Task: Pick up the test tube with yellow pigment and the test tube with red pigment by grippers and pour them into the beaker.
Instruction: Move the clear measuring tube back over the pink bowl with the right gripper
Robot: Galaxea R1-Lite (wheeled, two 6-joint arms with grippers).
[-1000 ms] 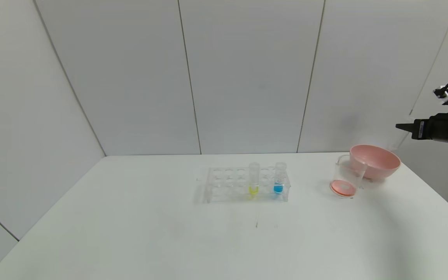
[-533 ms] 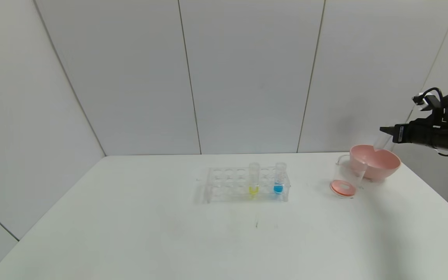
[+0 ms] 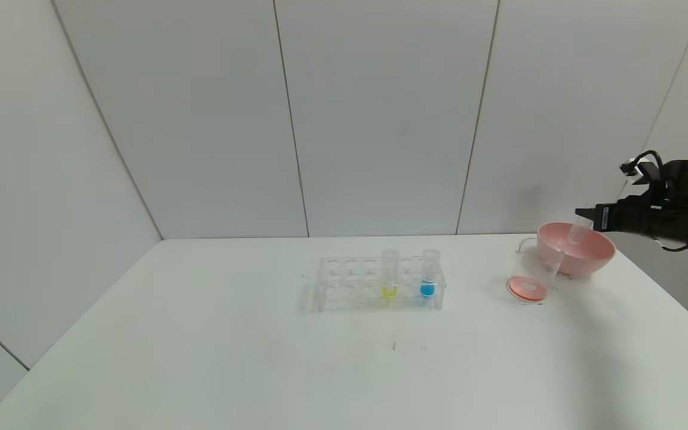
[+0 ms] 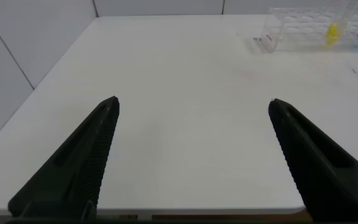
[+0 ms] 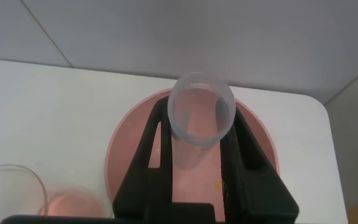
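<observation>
My right gripper reaches in from the right edge, shut on a clear test tube that shows no liquid inside. The tube hangs tilted over the pink bowl, and in the right wrist view its open mouth sits between the black fingers. No tube holding red pigment is in view. The beaker stands just left of the bowl with red-orange liquid at its bottom. The test tube with yellow pigment stands upright in the clear rack. My left gripper is open above bare table at the near left.
A tube with blue liquid stands in the rack to the right of the yellow one. The white table runs to grey wall panels behind. The bowl stands close to the table's right edge.
My right gripper has moved left and down with the clear tube, from beside the bowl to over it. Rack, beaker and bowl have not moved.
</observation>
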